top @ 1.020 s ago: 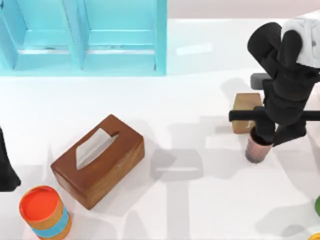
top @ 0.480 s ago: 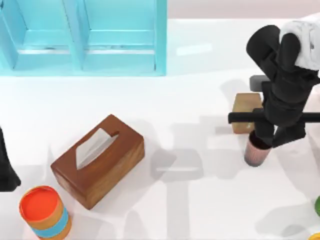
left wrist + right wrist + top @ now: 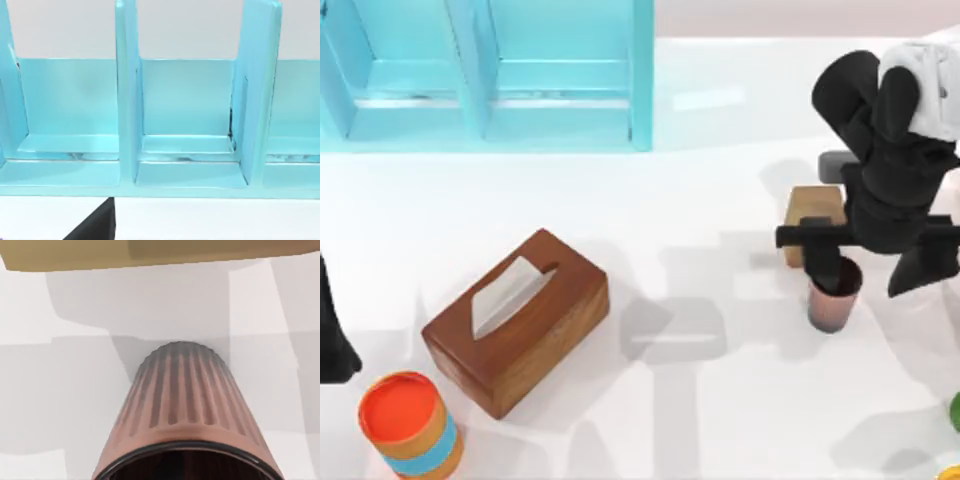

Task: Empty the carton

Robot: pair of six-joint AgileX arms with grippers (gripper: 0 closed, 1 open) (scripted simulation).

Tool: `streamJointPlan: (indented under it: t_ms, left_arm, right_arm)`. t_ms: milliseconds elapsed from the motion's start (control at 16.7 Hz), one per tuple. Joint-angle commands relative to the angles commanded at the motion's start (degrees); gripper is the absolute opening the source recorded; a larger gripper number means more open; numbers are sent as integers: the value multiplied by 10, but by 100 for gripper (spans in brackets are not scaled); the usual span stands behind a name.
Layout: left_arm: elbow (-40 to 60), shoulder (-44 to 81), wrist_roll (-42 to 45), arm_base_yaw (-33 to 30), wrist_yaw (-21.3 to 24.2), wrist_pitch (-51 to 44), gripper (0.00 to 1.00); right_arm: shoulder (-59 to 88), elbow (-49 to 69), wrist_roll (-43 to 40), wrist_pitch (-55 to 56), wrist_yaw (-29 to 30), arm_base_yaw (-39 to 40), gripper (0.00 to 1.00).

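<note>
The right gripper hangs over the brown ribbed cup on the right side of the table, its fingers spread wide, one dipping at the rim. The cup stands upright beside a tan block. The finger could bump the rim and knock the cup over. The left arm waits at the table's left edge, beyond the wooden tissue box.

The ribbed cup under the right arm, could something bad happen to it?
Maybe. The right gripper hangs right over the cup, one finger at its rim, so a nudge could tip it. The tan block sits close behind, so the cup or arm might bump it. The left arm stays parked at the table's left edge.
</note>
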Motion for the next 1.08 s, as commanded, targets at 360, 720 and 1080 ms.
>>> streamJointPlan:
  t_ms: [360, 720, 1080]
  left_arm:
    - [0, 0, 0, 0, 0, 0, 100]
    - [0, 0, 0, 0, 0, 0, 100]
    - [0, 0, 0, 0, 0, 0, 100]
  right_arm:
    - [0, 0, 0, 0, 0, 0, 100]
    - [-1, 7, 0, -9, 1, -2, 100]
    - [-12, 97, 0, -122, 1, -2, 100]
